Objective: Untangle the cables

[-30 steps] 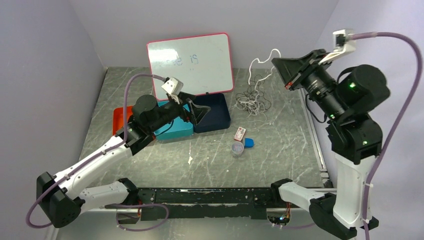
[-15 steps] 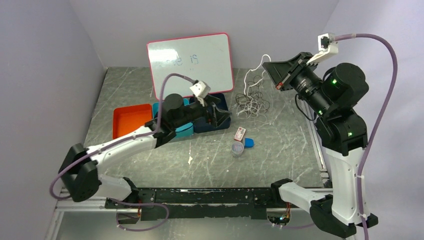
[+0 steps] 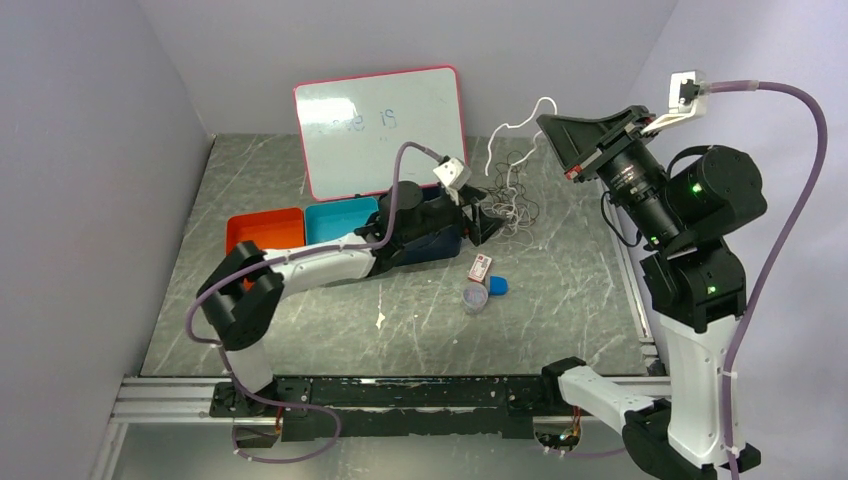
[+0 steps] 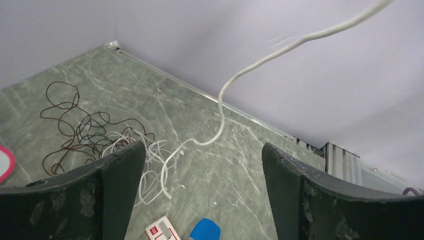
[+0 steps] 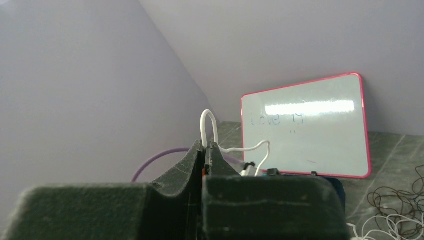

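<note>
Movement first: a second earlier the left arm was over the teal tray [image 3: 340,218], half a second later over the navy tray [image 3: 441,249]. By this moment it had stretched right across, so the left end effector [image 4: 201,152] hung at the 8 o'clock edge of the cables [image 3: 510,203], fingers spread wide with nothing between them. The right arm barely changed; it dipped a bit halfway and was back up high. The right end effector [image 5: 206,148] was pinched tight on a white strand [image 5: 209,120], which looped just above its tips.

The cables were a loose heap of dark and white loops lying on the worktop [image 3: 560,300], around 1 o'clock in the overhead view, at 3 o'clock from the whiteboard [image 3: 382,125]. The held white strand was the only bit off the surface. Its long axis ran from the heap up toward 1 o'clock, wavy rather than taut. In the left wrist view it climbed from 7 o'clock to 1 o'clock and went off frame.
</note>
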Tool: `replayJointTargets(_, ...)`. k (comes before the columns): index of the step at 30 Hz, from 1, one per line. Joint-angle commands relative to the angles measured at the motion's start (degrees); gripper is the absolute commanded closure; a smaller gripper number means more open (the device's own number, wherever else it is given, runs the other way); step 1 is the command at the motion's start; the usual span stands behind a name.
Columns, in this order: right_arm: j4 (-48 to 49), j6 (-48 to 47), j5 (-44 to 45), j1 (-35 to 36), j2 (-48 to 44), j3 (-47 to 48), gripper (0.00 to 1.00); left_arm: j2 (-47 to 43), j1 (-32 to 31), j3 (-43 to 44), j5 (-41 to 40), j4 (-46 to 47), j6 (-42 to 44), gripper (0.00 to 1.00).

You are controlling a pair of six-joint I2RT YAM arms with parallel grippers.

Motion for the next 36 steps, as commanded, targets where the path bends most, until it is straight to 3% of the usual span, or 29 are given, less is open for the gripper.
replayJointTargets(1, 2.33, 1.76, -0.51, -0.31, -0.52, -0.97, 1.0, 3.52, -0.4, 5.88, 3.12, 4.65, -0.91, 0.11)
replayJointTargets(7, 2.9, 2.56, -0.69, -0.27, -1.06, -2.25, 1.0, 7.65, -0.49, 9.57, 6.47, 6.51, -3.71, 0.2)
replayJointTargets(16, 3.43, 2.97, -1.15, -0.24, -1.67, -3.55, 1.0, 11.81, -0.57, 13.26, 10.6, 5.96, -7.72, 0.47)
replayJointTargets(19, 2.86, 2.59, -0.59, -0.27, -2.23, -4.04, 1.0, 12.32, -0.53, 14.32, 11.96, 4.92, -8.14, 0.6)
replayJointTargets(23, 1.7, 1.4, 1.71, -0.26, -3.47, -5.67, 1.0, 10.87, -0.48, 13.0, 12.13, 3.58, -7.76, 0.9)
replayJointTargets(24, 1.29, 0.91, 2.57, -0.26, -3.92, -6.11, 1.0, 10.1, -0.41, 12.12, 11.97, 3.35, -7.56, 0.93)
replayJointTargets(36, -7.43, -4.16, 9.52, -0.3, -11.42, -15.28, 1.0, -4.24, 2.6, 0.07, 9.97, -5.09, -2.1, 0.93)
